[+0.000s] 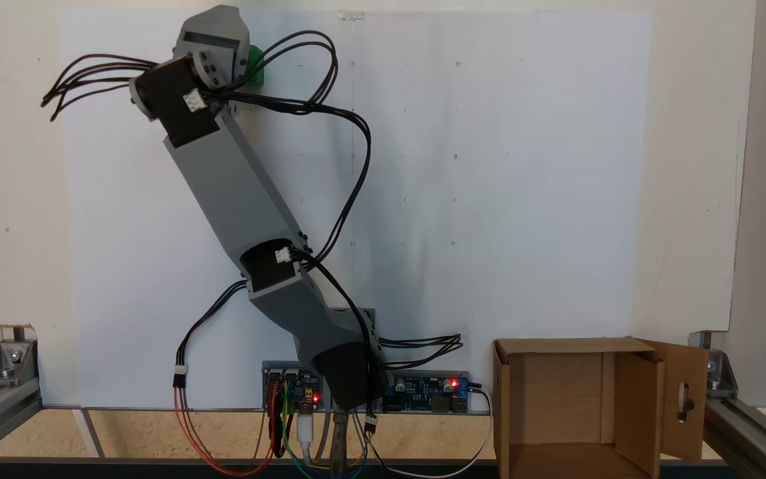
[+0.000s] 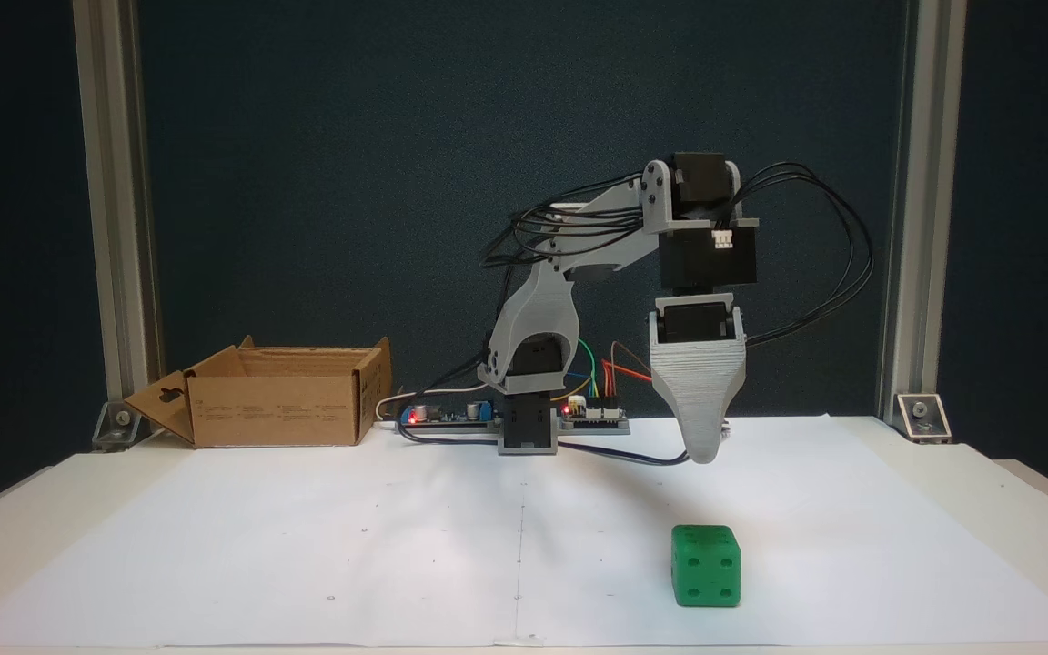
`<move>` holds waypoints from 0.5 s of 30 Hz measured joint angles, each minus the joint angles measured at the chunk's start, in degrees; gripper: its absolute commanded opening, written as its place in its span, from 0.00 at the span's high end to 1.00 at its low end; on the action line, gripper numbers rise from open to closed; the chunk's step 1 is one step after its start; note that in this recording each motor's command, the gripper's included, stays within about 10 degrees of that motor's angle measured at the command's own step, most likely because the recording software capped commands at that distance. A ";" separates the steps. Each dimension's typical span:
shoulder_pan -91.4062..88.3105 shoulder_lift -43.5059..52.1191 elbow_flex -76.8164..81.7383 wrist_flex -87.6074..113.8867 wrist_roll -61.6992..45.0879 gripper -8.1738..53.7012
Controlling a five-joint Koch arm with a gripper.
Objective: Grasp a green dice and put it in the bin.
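The green dice [image 2: 706, 566] rests on the white paper near the front, right of centre. In a fixed view from above, only a green corner of the dice [image 1: 256, 66] shows past the gripper head. My gripper [image 2: 704, 452] points down at a slant and hangs a short way above and behind the dice, apart from it. A single grey fingertip shows, so the jaws' gap is hidden. From above, the gripper [image 1: 220, 50] sits at the top left. The bin, a brown cardboard box [image 2: 278, 409], stands open at the back left; from above the box [image 1: 636, 399] is at the bottom right, its slotted flap folded out.
Controller boards [image 2: 592, 414] with red lights and loose wires lie by the arm's base [image 1: 350, 382]. Black cables loop out from the wrist [image 2: 842, 264]. Aluminium frame posts [image 2: 920, 227] stand at both sides. White paper [image 2: 397, 546] covers the table.
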 measured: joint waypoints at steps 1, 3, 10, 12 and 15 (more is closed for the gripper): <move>0.00 -0.09 0.00 0.00 0.00 0.16; 0.00 -0.44 0.00 0.00 0.00 0.16; 0.00 -1.41 0.00 0.00 0.00 0.16; 0.00 -2.11 0.00 0.00 -0.09 0.16; 0.00 -3.16 0.00 0.00 0.00 0.16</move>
